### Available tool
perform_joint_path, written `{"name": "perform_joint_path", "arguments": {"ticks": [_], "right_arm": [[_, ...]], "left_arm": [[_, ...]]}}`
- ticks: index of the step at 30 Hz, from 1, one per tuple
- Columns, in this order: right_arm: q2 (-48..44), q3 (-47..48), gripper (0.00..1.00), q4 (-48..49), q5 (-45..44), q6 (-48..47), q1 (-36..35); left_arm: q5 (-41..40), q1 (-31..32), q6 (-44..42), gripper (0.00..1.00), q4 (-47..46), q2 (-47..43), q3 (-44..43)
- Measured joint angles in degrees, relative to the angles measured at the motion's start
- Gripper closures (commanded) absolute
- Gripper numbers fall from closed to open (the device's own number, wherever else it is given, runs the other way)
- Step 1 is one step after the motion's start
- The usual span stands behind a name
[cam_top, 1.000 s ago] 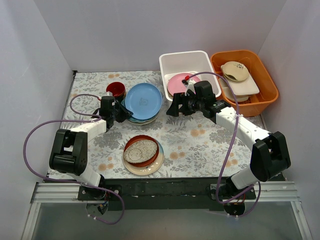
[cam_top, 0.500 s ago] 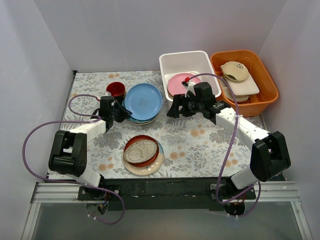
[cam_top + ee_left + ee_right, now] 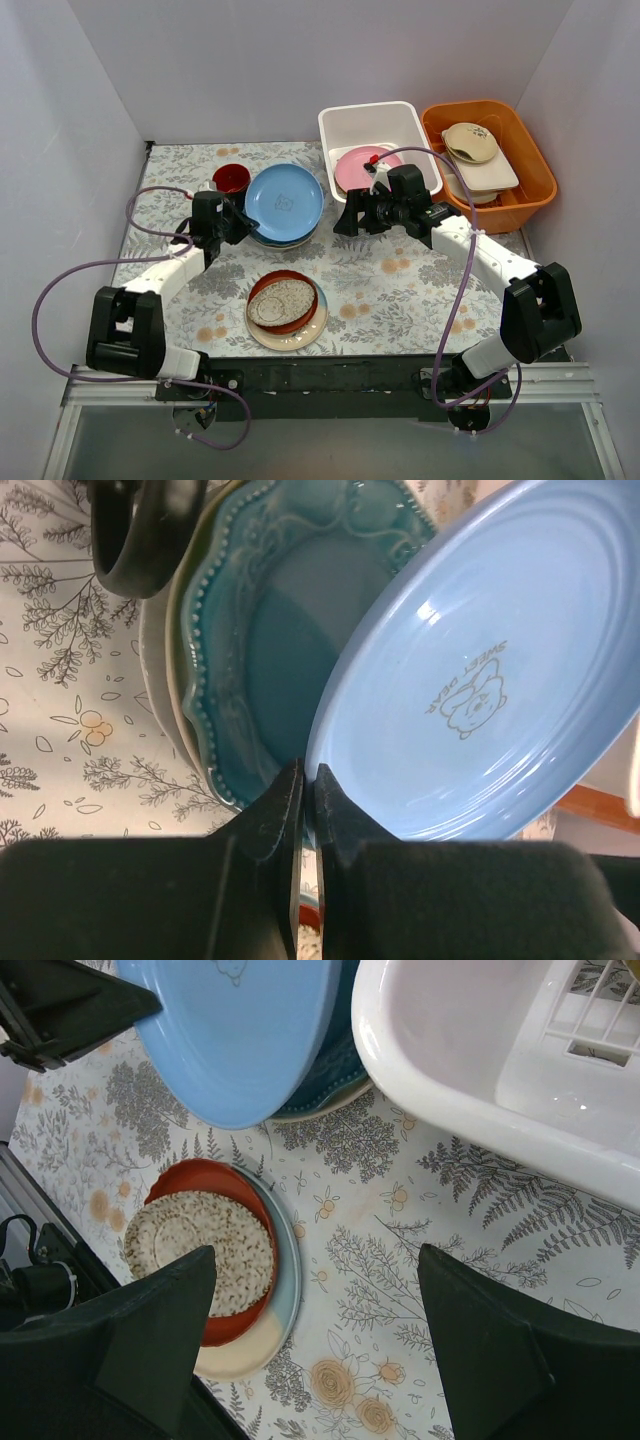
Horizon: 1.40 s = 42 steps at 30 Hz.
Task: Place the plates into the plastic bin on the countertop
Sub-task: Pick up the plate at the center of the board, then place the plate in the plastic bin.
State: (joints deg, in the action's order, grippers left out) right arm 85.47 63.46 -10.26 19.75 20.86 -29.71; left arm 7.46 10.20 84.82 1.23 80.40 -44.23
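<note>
My left gripper is shut on the near rim of the light blue plate and holds it tilted above the teal plate and the pale stack under it. In the left wrist view the fingers pinch the blue rim. My right gripper is open and empty, above the countertop beside the white plastic bin. A pink-rimmed plate lies in the bin. The red-brown plate with a speckled dish sits on a cream-and-blue plate near the front.
A small dark-red cup stands left of the plate stack. An orange tub with beige and white dishes stands right of the bin. White walls close in the back and sides.
My left arm has swung outward and its gripper has lifted the light blue plate's rim, shifting the plate a little up and back. The right gripper has stayed almost still.
</note>
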Motion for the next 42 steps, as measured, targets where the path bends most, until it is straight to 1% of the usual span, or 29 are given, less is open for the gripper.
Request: {"name": "perform_joint_path", "arguments": {"ticks": [6, 15, 22, 31, 37, 42], "right_arm": [[-0.02, -0.39, 0.1, 0.2, 0.15, 0.26, 0.0], [-0.07, -0.39, 0.11, 1.03, 0.5, 0.83, -0.33], [-0.07, -0.39, 0.11, 1.42, 1.03, 1.44, -0.96], [-0.02, -0.37, 0.12, 1.44, 1.2, 1.49, -1.62], [0.09, -0.37, 0.17, 1.44, 1.22, 1.49, -1.81], [0.39, -0.37, 0.25, 1.46, 1.31, 1.62, -1.81]], "left_arm": [[0.55, 0.0, -1.27, 1.0, 2.1, -5.31, 0.0], [1.9, 0.72, -3.56, 1.0, 5.64, -8.15, 0.48], [1.95, 4.02, -4.81, 1.0, 7.02, -8.52, 0.48], [1.09, 11.28, -4.92, 1.0, 7.78, -8.31, 0.48], [1.01, 13.73, -4.07, 1.0, 7.76, -8.02, 0.46], [0.87, 14.21, -3.78, 1.0, 7.78, -8.02, 0.46]]}}
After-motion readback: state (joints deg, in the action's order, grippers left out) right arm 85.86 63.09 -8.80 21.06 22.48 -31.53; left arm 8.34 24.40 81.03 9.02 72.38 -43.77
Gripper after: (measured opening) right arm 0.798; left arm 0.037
